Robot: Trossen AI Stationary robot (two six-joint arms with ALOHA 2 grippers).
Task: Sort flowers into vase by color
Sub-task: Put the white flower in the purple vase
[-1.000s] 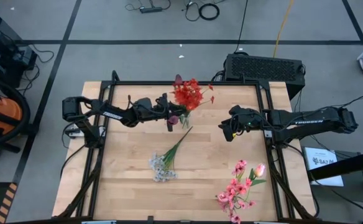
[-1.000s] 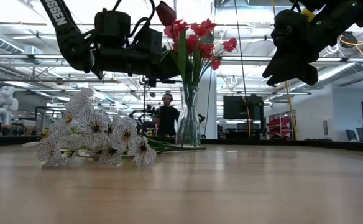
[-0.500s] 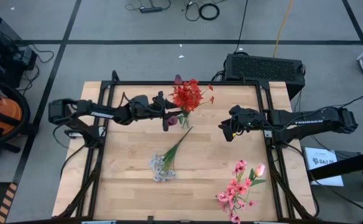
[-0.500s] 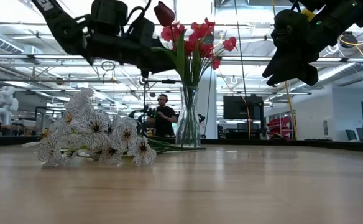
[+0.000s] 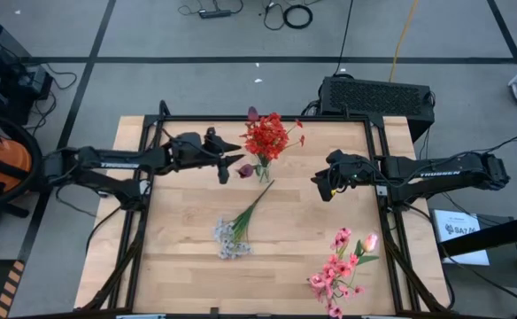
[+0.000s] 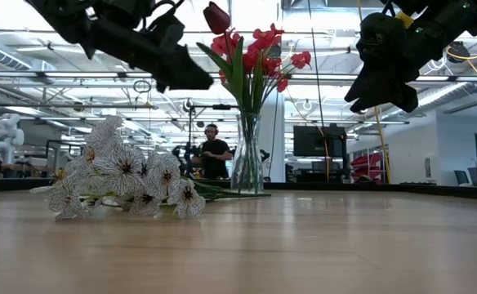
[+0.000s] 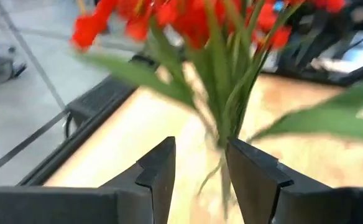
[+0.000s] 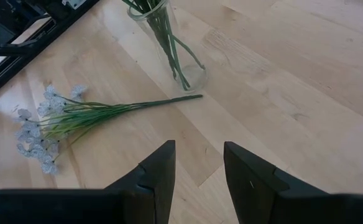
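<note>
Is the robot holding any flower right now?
No. The left gripper is open and empty near the vase; the right gripper hangs open, empty too.

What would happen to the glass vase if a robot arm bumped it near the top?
The vase looks tall and narrow with a small base, so it would probably tip easily. The red flowers stand high above its rim, likely making it top-heavy. It appears to be clear glass, so it may slide on the smooth wooden table and could break if it fell.
</note>
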